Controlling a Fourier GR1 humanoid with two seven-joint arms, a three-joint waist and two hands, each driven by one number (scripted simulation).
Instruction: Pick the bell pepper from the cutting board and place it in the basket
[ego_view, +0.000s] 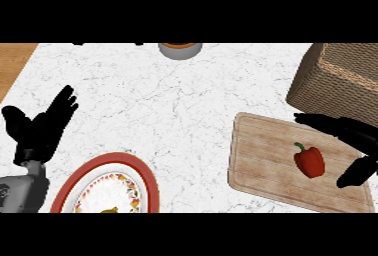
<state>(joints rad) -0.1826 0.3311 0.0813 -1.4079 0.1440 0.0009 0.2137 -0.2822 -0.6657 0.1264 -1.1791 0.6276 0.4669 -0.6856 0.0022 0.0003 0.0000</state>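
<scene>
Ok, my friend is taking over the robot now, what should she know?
Left hand: open, resting at the left, holding nothing.
Right hand: open, fingers and thumb spread around the pepper, not yet closed on it.
The pepper lies on the cutting board. The basket stands just behind the board.
Done: the reach. Left: grab, lift, put it in the basket.

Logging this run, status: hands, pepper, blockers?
Right hand open around bell pepper, not gripping. Pepper on cutting board. Left hand open, resting. Basket path unobstructed.
</scene>
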